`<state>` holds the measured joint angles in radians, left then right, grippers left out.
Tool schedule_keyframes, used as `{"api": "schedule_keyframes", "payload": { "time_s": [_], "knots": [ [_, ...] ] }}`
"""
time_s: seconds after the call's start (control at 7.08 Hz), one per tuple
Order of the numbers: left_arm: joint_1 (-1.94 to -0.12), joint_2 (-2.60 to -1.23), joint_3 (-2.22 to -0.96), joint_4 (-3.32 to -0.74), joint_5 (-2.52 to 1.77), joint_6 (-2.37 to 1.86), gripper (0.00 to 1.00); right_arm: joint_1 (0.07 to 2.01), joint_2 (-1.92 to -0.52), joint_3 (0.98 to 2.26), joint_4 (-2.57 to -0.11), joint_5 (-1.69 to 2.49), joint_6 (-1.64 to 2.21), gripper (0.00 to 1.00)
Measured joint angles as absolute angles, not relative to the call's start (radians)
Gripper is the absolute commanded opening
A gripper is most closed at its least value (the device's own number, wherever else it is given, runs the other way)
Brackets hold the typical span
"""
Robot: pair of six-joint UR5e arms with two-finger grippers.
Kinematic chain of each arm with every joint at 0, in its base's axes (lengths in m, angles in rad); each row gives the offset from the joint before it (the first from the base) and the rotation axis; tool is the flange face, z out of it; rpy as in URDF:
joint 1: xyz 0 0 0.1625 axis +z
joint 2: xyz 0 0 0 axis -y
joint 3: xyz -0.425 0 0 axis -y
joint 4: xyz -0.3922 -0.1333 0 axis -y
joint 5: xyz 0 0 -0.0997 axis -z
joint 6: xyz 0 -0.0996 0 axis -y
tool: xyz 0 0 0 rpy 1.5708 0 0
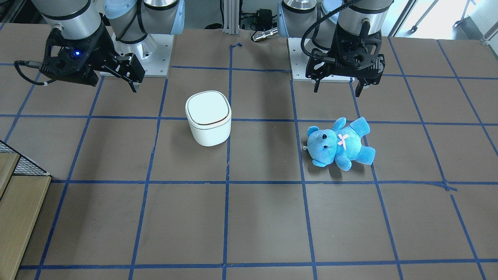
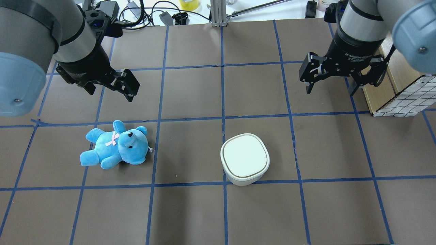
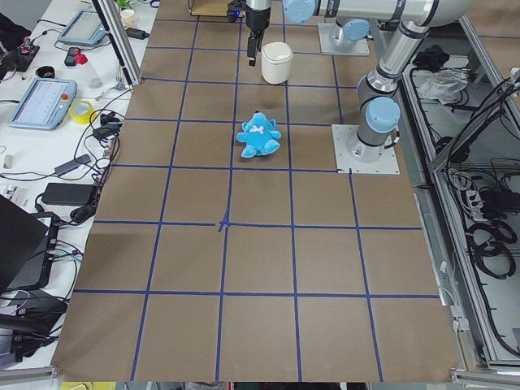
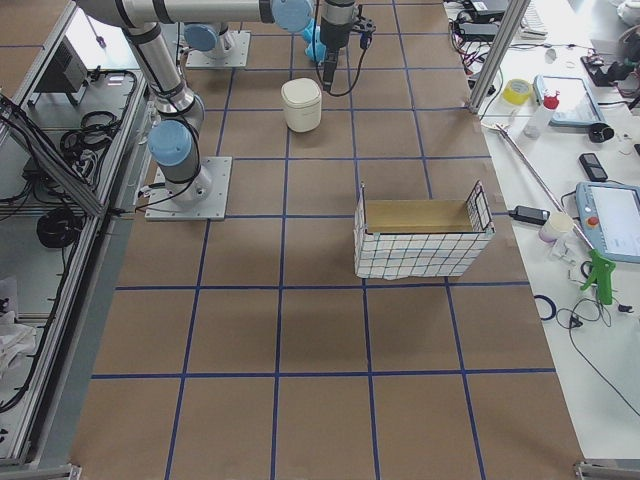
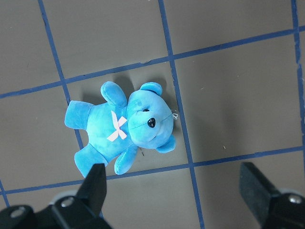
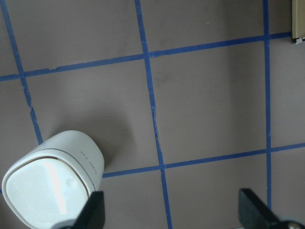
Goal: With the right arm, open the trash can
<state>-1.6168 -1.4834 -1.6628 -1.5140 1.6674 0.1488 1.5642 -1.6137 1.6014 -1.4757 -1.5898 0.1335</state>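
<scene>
The white trash can (image 2: 245,158) stands on the brown table with its lid shut. It also shows in the front view (image 1: 208,122) and at the lower left of the right wrist view (image 6: 52,186). My right gripper (image 2: 330,91) hangs high above the table, off to the can's side and apart from it. Its jaws are wide open and empty, as the right wrist view (image 6: 174,210) shows. My left gripper (image 1: 337,89) is open and empty above the blue teddy bear (image 1: 338,144), as the left wrist view (image 5: 176,191) shows.
The blue teddy bear (image 2: 115,146) lies on its back to the can's left in the overhead view. A wire basket with a wooden inside (image 2: 402,98) stands at the table's right edge. Blue tape lines grid the table.
</scene>
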Motion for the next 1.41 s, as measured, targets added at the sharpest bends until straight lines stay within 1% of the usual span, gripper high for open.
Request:
{"api": "schedule_keyframes", "payload": {
  "time_s": [0.57, 0.71, 0.85, 0.99, 1.13, 1.27, 1.41],
  "knots": [
    [-1.617, -1.483, -1.663, -1.514, 1.667, 0.149, 1.0, 1.565, -1.613, 1.602, -1.476, -1.587, 0.133, 1.0],
    [-1.617, -1.483, -1.663, -1.514, 1.667, 0.149, 1.0, 1.565, -1.612, 1.602, -1.477, -1.584, 0.132, 0.98],
    [-1.617, -1.483, -1.663, -1.514, 1.667, 0.149, 1.0, 1.565, -1.611, 1.603, -1.477, -1.582, 0.133, 0.91],
    [-1.617, -1.483, -1.663, -1.514, 1.667, 0.149, 1.0, 1.565, -1.61, 1.603, -1.477, -1.581, 0.133, 0.68],
    [-1.617, -1.483, -1.663, -1.514, 1.667, 0.149, 1.0, 1.565, -1.61, 1.604, -1.477, -1.579, 0.135, 0.39],
    [-1.617, -1.483, -1.663, -1.514, 1.667, 0.149, 1.0, 1.568, -1.61, 1.609, -1.477, -1.578, 0.14, 0.25],
    [-1.617, -1.483, -1.663, -1.514, 1.667, 0.149, 1.0, 1.582, -1.609, 1.617, -1.48, -1.577, 0.157, 0.08]
  ]
}}
